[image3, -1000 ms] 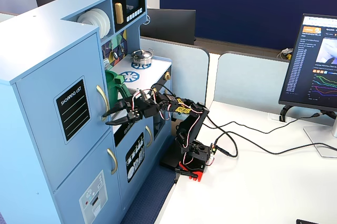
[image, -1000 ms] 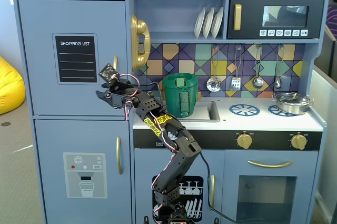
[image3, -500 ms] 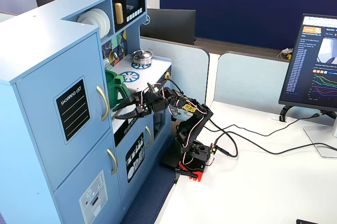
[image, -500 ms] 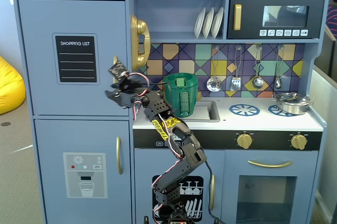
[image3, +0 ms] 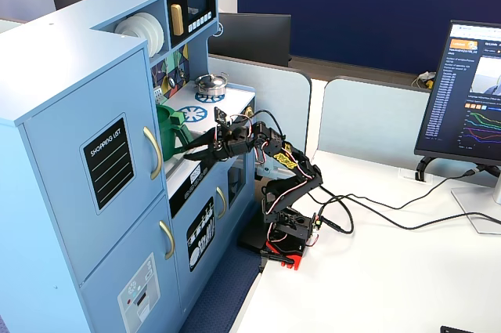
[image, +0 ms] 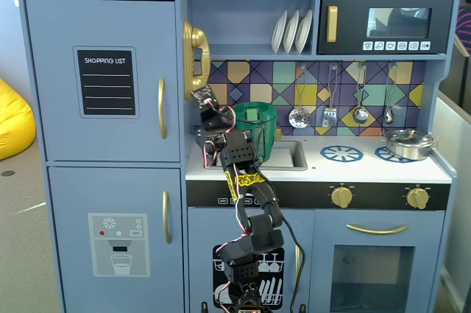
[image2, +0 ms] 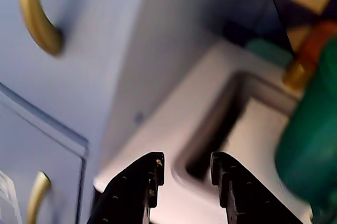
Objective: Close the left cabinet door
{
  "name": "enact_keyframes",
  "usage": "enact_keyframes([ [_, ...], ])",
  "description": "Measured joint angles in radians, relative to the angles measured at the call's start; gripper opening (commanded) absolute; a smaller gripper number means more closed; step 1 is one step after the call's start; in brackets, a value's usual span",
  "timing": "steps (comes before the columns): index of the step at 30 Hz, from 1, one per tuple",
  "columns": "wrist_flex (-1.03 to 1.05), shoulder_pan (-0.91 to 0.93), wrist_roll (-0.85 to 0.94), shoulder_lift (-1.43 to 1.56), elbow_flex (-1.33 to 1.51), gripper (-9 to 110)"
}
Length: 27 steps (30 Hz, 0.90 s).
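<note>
The left cabinet door [image: 103, 77] is pale blue with a black "SHOPPING LIST" panel and a curved gold handle [image: 161, 107]. It sits flush with the cabinet front in both fixed views [image3: 94, 168]. My gripper [image: 200, 96] hovers over the left end of the counter, just right of the door's handle edge, pointing at the cabinet side [image3: 189, 154]. In the wrist view the gripper [image2: 187, 167] is open and empty. The door's handle [image2: 34, 16] shows at upper left there. The gripper touches nothing.
A green pot [image: 255, 127] stands in the sink [image: 293, 155], close to my arm. A gold toy phone [image: 195, 54] hangs above the gripper. The lower dispenser door [image: 118, 243] is shut. A monitor [image3: 470, 90] and cables [image3: 376, 211] lie on the white desk.
</note>
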State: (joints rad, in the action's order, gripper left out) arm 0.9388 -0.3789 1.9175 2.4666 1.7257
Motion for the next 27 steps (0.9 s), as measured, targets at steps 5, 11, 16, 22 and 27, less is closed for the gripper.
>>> enact_keyframes([
  [5, 0.117, 0.138, -0.028, 0.064, 0.12, 0],
  [11, 0.187, 0.301, -0.103, 0.15, 0.344, 0],
  [16, 0.244, 0.362, -0.198, 0.241, 0.568, 0],
  [22, 0.247, 0.407, -0.281, 0.357, 0.857, 0],
  [27, 0.247, 0.41, -0.322, 0.449, 1.055, 0],
])
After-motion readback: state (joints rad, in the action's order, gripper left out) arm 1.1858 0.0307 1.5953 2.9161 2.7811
